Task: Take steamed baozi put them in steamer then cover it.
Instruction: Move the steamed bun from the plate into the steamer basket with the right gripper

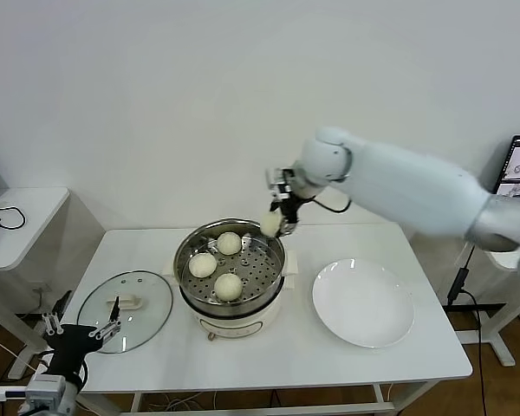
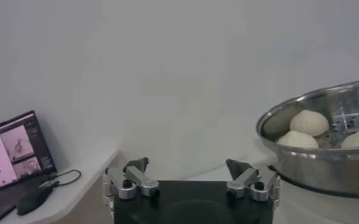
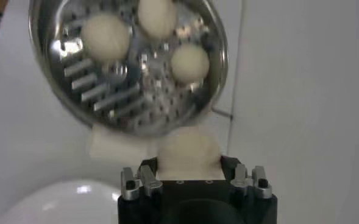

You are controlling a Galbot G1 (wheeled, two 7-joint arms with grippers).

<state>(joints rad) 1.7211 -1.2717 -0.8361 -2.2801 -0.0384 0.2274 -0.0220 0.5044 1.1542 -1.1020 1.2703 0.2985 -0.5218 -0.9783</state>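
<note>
The left gripper (image 1: 80, 333) is seen lowest in the head view, off the front corner of the table (image 1: 269, 347), left of the steamer (image 1: 230, 264), its fingers spread wide and empty. Beside it a glass lid (image 1: 126, 309) lies flat. Three steamed baozi (image 1: 228, 285) rest inside the steamer. Above the steamer's far right rim, a fourth bun (image 1: 270, 224) is pinched by the right gripper (image 1: 280, 222). A white plate (image 1: 362, 302) lies right of the steamer
</note>
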